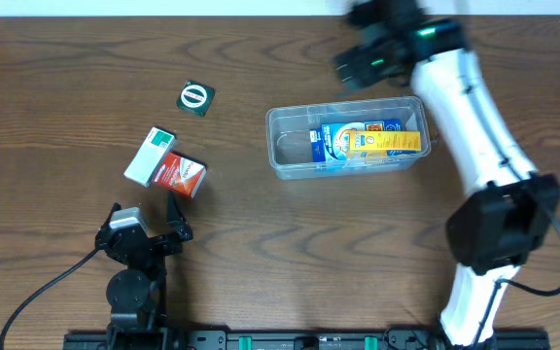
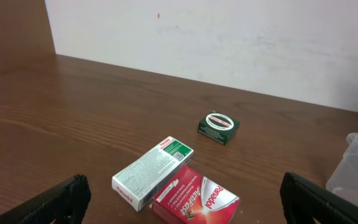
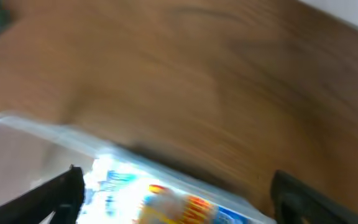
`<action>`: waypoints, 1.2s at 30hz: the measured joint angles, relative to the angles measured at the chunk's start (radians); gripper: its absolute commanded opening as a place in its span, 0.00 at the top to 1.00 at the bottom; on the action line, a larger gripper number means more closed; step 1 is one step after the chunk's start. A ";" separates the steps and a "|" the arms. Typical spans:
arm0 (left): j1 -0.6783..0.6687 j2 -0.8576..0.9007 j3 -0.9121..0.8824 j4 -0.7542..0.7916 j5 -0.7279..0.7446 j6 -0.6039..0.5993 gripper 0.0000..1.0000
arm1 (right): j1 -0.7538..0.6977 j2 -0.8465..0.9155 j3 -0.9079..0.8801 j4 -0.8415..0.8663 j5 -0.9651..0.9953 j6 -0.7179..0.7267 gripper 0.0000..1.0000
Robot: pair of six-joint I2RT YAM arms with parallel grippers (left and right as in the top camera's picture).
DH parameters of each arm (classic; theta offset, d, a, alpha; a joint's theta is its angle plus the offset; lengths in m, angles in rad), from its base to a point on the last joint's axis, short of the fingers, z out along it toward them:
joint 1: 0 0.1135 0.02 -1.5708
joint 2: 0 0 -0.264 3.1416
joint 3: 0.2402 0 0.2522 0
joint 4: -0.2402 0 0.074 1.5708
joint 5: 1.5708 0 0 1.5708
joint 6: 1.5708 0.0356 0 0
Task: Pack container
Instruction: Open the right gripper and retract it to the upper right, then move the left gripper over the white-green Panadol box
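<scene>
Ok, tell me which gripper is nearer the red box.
Left. The left gripper is just below the red box in the overhead view; the right gripper hovers past the container, far off.

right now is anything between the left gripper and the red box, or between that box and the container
Nothing visible does. The left gripper stands open short of the red box, bare table between. Bare table runs from that box to the container. The white and green box lies against it, off both paths.

In the container [image 1: 282, 124], packed boxes [image 1: 367, 142] are held. Left of it, on the surface [image 1: 261, 243], 2 touching boxes [image 1: 166, 165] are laid; 1 lone box [image 1: 195, 97] is set farther back.
</scene>
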 measured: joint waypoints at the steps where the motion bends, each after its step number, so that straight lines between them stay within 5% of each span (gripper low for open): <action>1: 0.000 0.000 0.000 0.000 0.000 0.000 0.02 | -0.043 0.000 0.000 -0.008 0.003 0.018 0.01; 18: 0.000 0.000 0.000 0.000 0.000 0.000 0.02 | -0.342 0.000 0.000 -0.128 0.014 0.137 0.01; 30: 0.000 0.015 0.016 -0.033 0.024 -0.004 0.02 | -0.359 0.000 0.000 -0.129 0.014 0.153 0.01; 36: 0.017 0.210 0.162 -0.103 0.035 -0.007 0.02 | -0.359 0.000 0.000 -0.130 0.014 0.155 0.01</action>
